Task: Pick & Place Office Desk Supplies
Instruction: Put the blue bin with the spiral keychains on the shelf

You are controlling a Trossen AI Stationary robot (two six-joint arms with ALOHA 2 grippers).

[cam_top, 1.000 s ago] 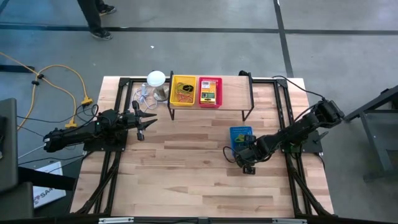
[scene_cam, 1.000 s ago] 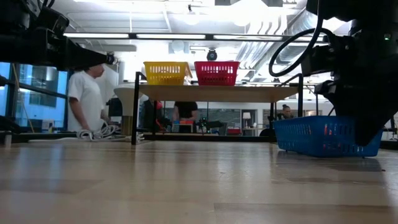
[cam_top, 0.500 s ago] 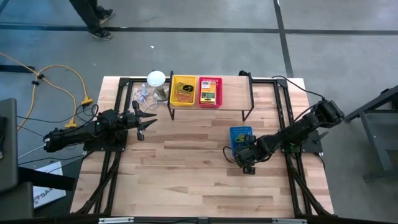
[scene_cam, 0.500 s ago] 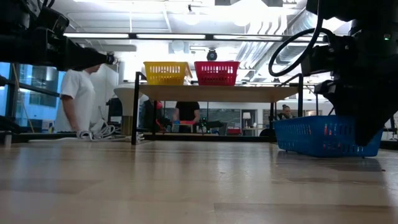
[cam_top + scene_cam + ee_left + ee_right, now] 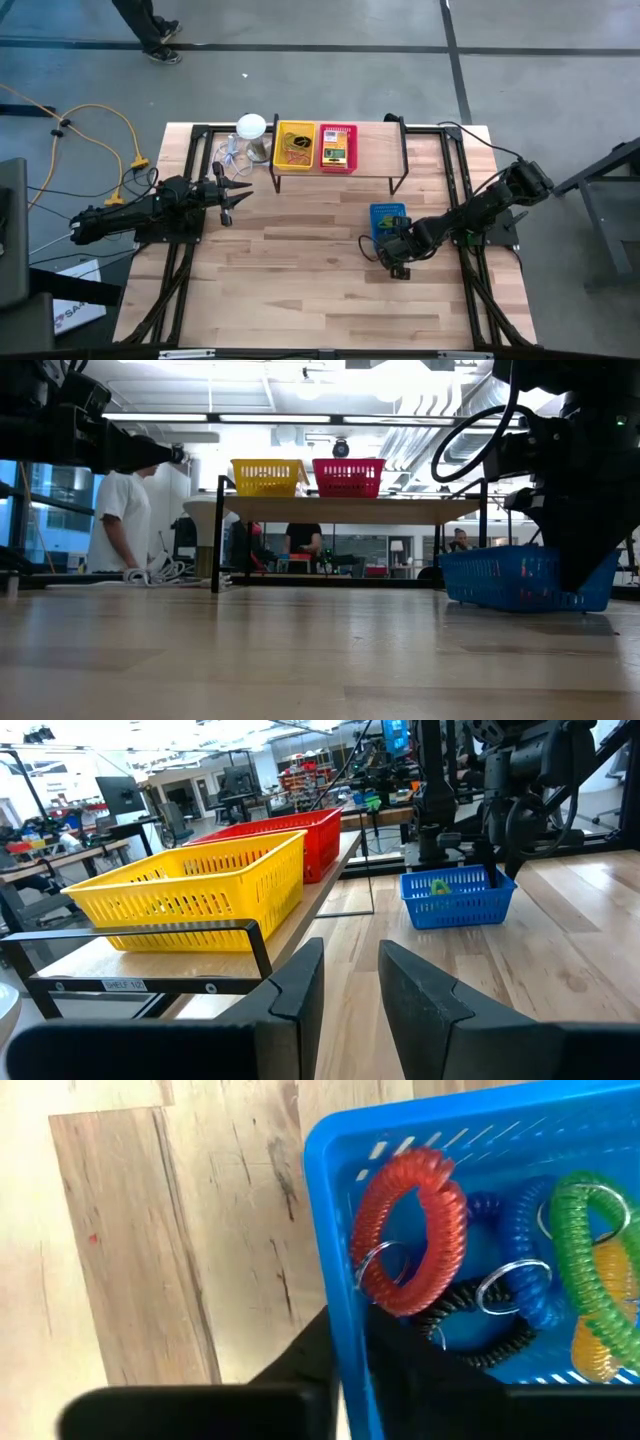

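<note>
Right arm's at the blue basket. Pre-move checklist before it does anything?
1. Grip: ok. The right end effector is closed on a wall of the blue basket, one finger outside and one inside.
2. Contents: ok. The coiled rings lie inside the basket, none over the rim.
3. Basket seating: ok. It sits flat on the table in the low view.
4. Other arm: ok. The left end effector is open and empty near the yellow basket, well apart from the blue one.
5. Bystander: ok. A person stands beyond the table's far side.
6. Drop-off spot: cannot tell.
</note>
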